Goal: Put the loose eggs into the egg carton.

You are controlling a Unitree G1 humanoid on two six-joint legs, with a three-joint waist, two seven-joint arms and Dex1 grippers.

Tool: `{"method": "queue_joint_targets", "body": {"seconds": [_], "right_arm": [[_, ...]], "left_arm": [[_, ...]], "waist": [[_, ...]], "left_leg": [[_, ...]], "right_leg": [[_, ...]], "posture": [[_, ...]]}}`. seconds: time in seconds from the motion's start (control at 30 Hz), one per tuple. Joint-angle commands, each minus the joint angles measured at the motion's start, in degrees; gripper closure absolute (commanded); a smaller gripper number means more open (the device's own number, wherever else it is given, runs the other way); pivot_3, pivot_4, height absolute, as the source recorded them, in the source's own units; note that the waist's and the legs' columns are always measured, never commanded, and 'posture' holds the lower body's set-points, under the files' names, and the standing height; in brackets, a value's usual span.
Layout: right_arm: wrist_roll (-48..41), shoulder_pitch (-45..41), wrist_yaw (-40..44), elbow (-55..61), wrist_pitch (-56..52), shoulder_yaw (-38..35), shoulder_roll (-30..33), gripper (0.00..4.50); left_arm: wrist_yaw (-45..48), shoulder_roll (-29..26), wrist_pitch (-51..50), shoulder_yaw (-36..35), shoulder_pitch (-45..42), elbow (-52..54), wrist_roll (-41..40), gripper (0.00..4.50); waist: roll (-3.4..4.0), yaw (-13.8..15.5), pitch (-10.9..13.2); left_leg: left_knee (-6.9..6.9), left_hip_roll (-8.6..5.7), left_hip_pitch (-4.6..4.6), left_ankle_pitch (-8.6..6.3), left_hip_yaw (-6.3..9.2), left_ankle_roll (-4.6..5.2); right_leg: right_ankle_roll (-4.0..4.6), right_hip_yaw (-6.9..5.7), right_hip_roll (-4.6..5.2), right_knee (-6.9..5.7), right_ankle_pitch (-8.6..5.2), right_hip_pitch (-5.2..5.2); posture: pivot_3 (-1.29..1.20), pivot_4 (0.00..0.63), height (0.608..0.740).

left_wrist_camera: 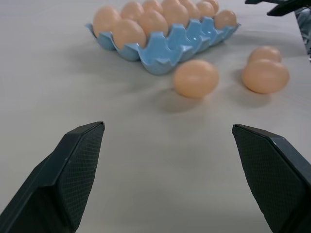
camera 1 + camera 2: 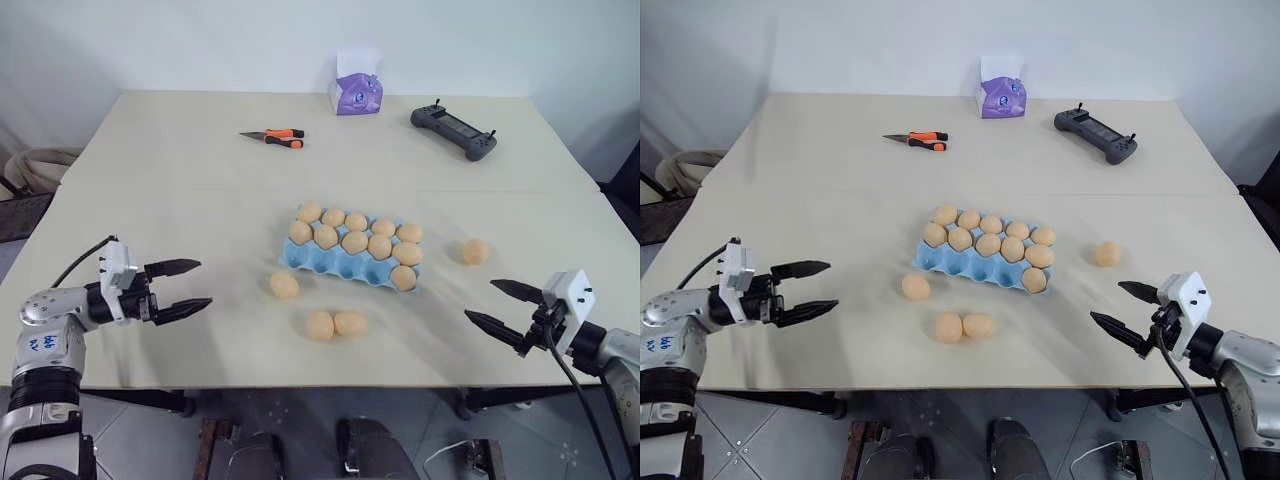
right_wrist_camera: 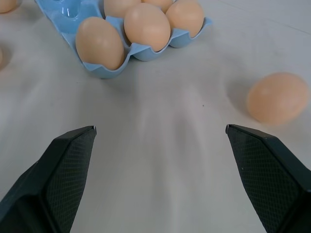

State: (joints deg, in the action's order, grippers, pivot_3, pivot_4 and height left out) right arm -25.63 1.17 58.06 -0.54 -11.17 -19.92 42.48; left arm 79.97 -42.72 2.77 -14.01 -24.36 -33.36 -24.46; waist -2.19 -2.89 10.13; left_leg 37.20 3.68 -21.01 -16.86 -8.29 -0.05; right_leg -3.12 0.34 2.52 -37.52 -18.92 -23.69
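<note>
A light blue egg carton lies mid-table, its back rows holding several tan eggs and its front row of cups bare but for one egg at the right end. Loose eggs rest on the cloth: one by the carton's front left corner, two touching in front of it, one to its right. My left gripper hovers open at the left, pointing toward the carton, nothing between its fingers. My right gripper hangs open at the front right, below the right-hand egg.
Along the back of the table sit a purple tissue box, orange-handled pliers and a dark handheld controller. The table's front edge runs just under both grippers.
</note>
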Motion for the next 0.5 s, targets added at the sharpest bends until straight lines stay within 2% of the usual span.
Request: {"method": "queue_joint_targets", "body": {"seconds": [0.03,0.23,0.5], "right_arm": [[-0.6,0.3,-1.0,1.2,1.2,-1.8,-0.1,0.00],[-1.2,-0.4,-2.7,1.4,1.0,-2.5,-0.4,0.00],[-1.0,-2.8,-6.0,1.1,0.7,-3.1,-0.5,0.00]], "left_arm": [[-0.1,0.3,1.2,-0.4,-1.3,-0.6,-0.1,0.02],[-3.1,0.0,-3.4,0.3,-0.9,1.5,0.3,0.02],[-2.1,0.5,-1.5,-0.8,0.2,2.7,-0.9,0.02]], "waist": [[0.00,-0.1,0.0],[0.00,-0.1,0.0],[0.00,-0.1,0.0]], "left_leg": [[-0.01,0.00,0.01,0.00,0.00,0.00],[-0.02,0.00,-0.02,0.00,0.00,-0.01],[-0.02,0.01,-0.02,0.00,0.02,-0.02]], "right_leg": [[0.00,0.00,0.00,-0.01,0.00,0.00],[0.00,0.00,-0.01,-0.01,0.00,-0.02],[0.00,-0.01,0.00,-0.02,0.00,-0.02]], "posture": [[0.00,0.150,0.740],[0.00,0.150,0.740],[0.00,0.150,0.740]]}}
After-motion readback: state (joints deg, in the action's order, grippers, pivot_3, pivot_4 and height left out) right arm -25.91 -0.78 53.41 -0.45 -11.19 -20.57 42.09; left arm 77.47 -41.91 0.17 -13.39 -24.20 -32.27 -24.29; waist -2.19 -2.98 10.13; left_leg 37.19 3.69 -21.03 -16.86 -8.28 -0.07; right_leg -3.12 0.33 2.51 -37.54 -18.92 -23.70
